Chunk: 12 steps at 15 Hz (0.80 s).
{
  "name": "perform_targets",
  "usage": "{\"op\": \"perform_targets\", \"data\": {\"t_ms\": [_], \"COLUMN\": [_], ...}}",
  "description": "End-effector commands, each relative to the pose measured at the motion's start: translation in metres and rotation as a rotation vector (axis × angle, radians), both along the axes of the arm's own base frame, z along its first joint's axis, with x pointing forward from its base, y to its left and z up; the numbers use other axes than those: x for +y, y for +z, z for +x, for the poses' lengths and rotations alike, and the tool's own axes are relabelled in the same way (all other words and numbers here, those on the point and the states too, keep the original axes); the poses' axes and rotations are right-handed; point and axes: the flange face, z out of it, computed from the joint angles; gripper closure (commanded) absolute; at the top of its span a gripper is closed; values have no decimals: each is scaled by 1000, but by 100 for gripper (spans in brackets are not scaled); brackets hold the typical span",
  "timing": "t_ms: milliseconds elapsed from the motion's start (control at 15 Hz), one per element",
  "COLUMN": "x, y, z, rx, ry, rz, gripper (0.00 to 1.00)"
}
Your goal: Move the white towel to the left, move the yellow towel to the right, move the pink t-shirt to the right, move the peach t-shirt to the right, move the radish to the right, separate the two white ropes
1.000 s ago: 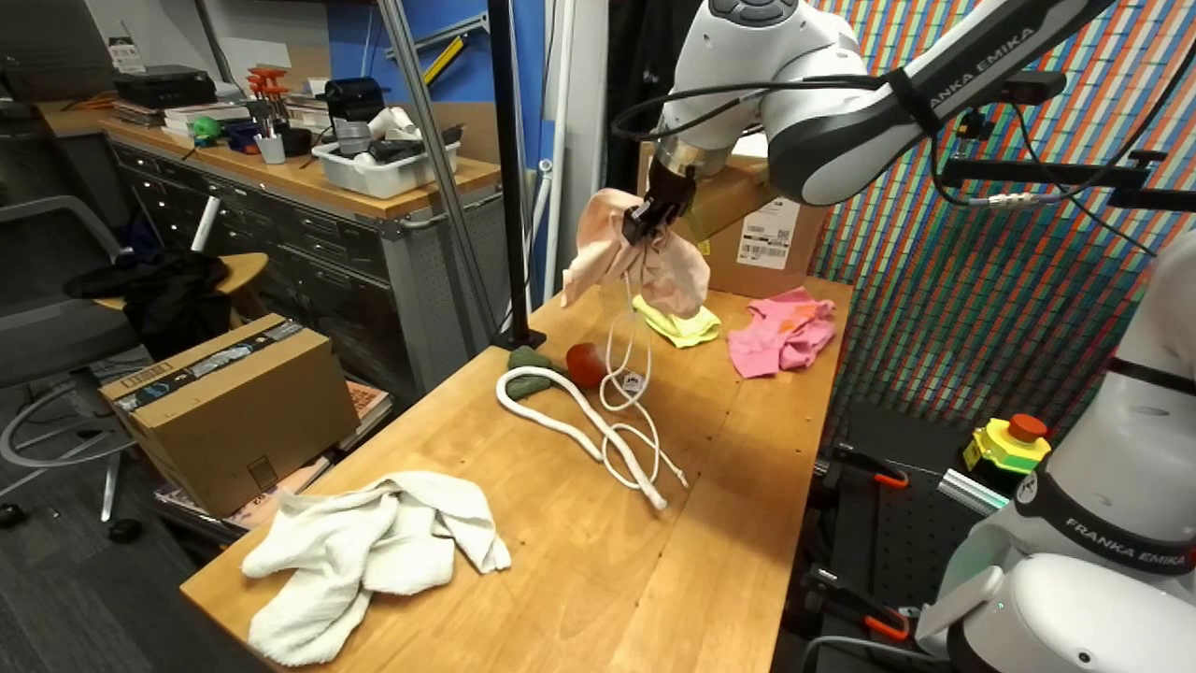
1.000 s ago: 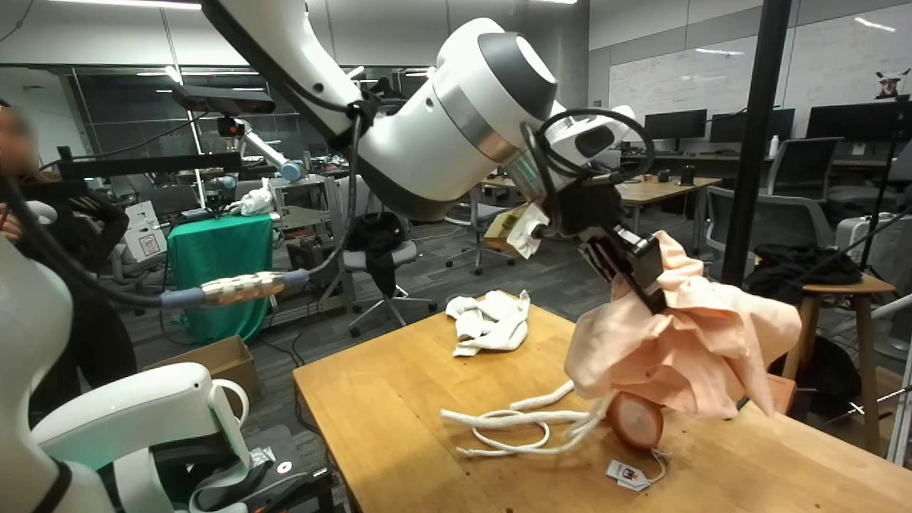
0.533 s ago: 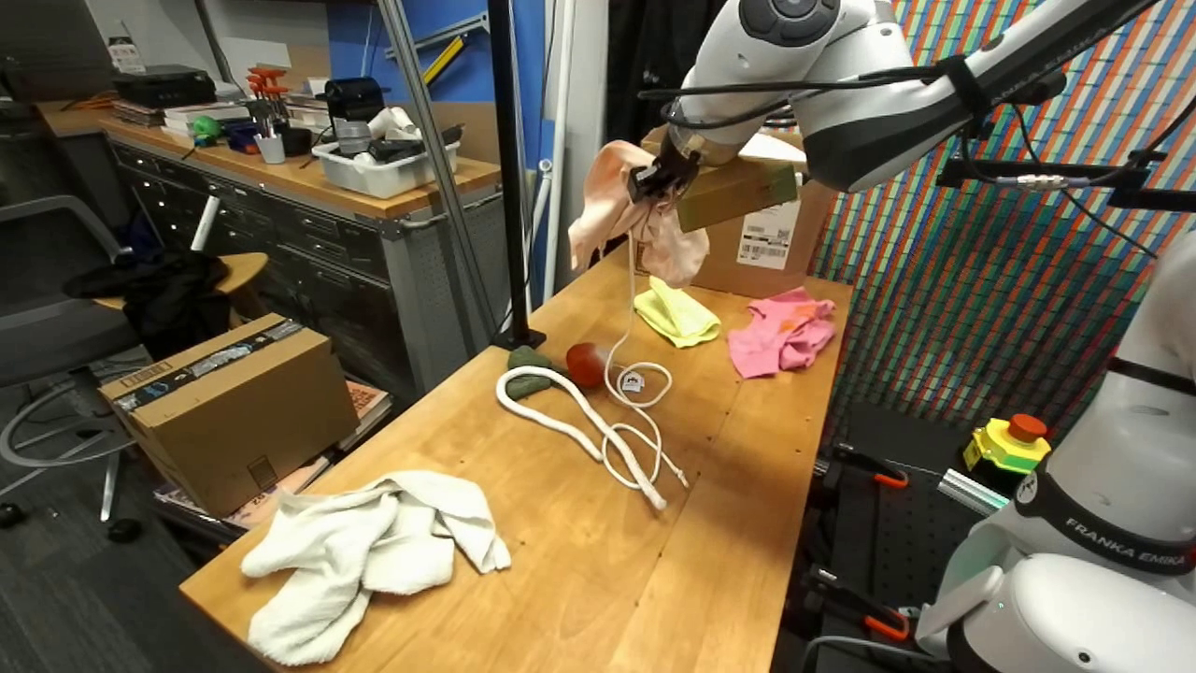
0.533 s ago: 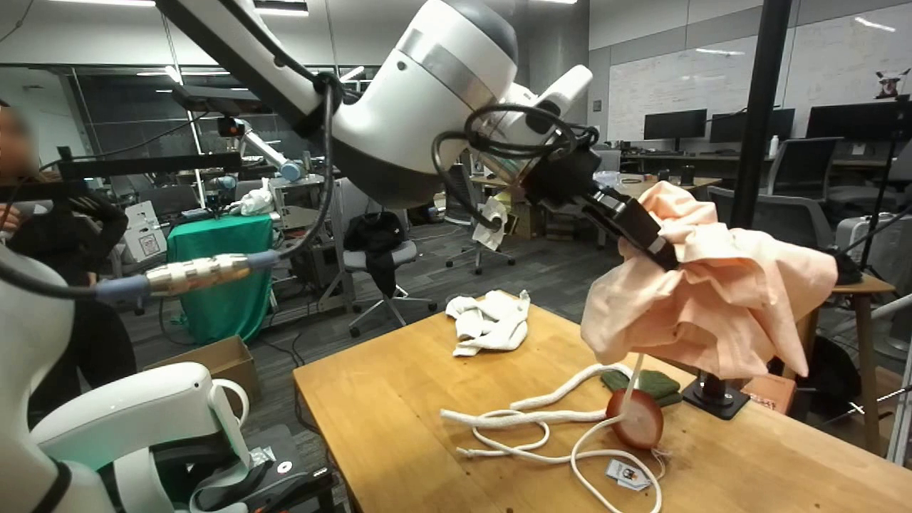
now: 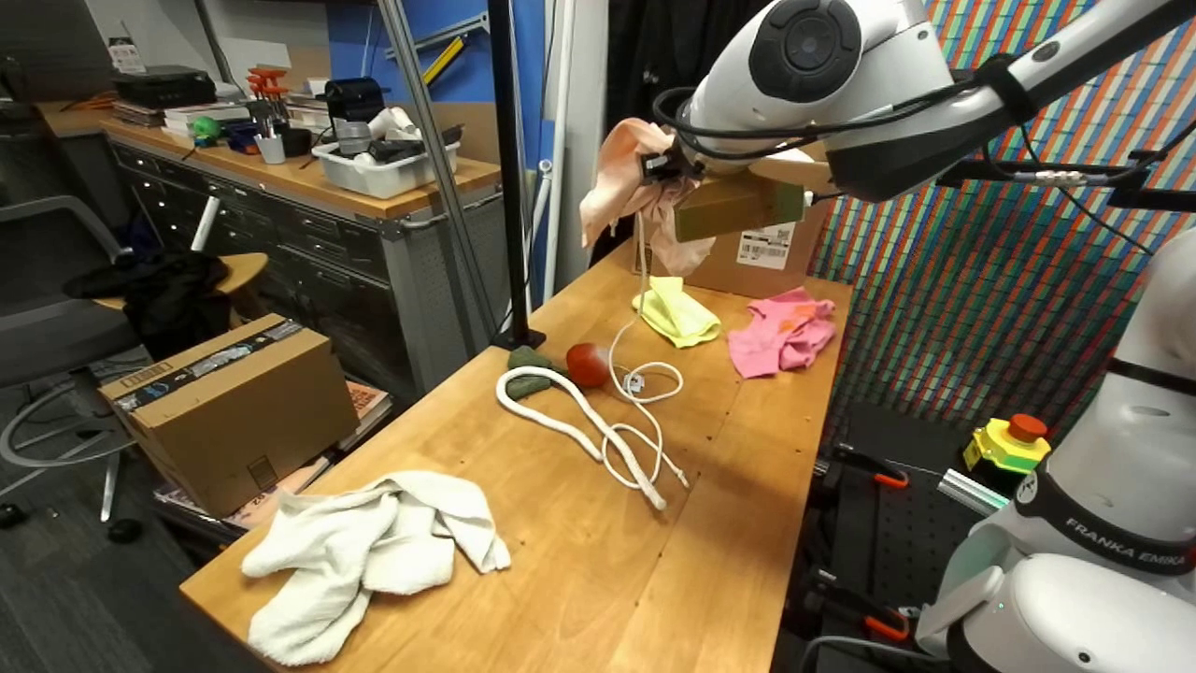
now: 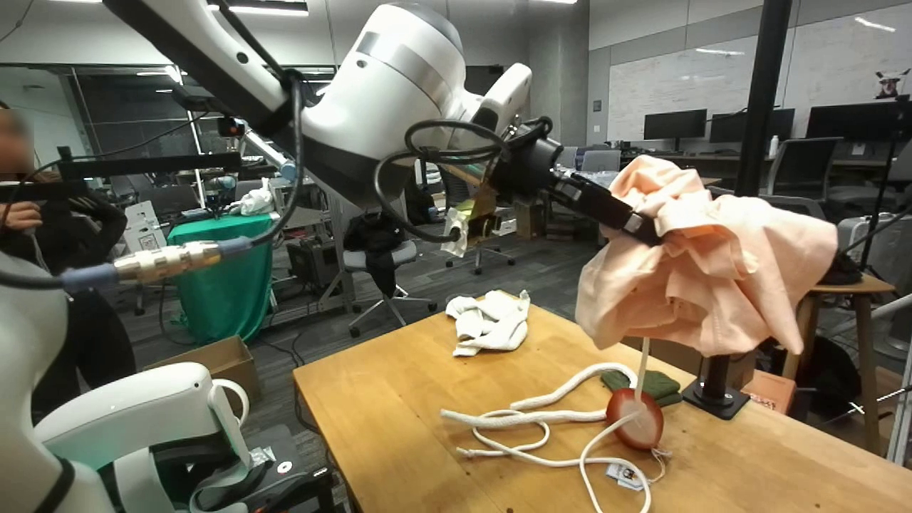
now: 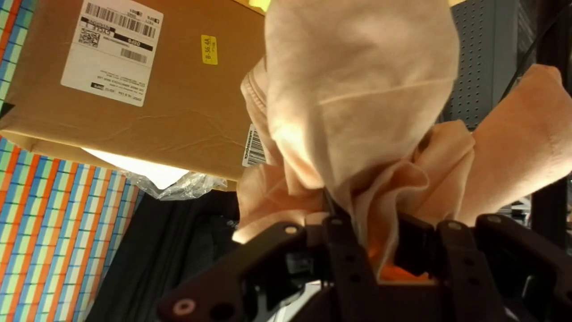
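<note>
Peach t-shirt hangs clamped in the jaws; carry it right slowly, lest the thin white rope below snag.

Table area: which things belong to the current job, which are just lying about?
Job: white towel, yellow towel, pink t-shirt, peach t-shirt (held by the gripper), radish, thick white rope, thin white rope.
Lying about: taped cardboard box, labelled cardboard box, white tub, black garment.
</note>
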Motion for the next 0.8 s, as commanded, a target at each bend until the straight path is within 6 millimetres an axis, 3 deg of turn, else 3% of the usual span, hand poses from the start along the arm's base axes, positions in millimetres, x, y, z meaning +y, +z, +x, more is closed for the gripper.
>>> {"op": "perform_targets", "data": {"t_ms": [0,667,733], "x": [24,120,127], "y": [-7,-41,-46], "z": [-18,-48,-46], "rx": [72,312,332], "ry": [124,659,649], "rz": [-14,72,27], "gripper": [96,96,96]}}
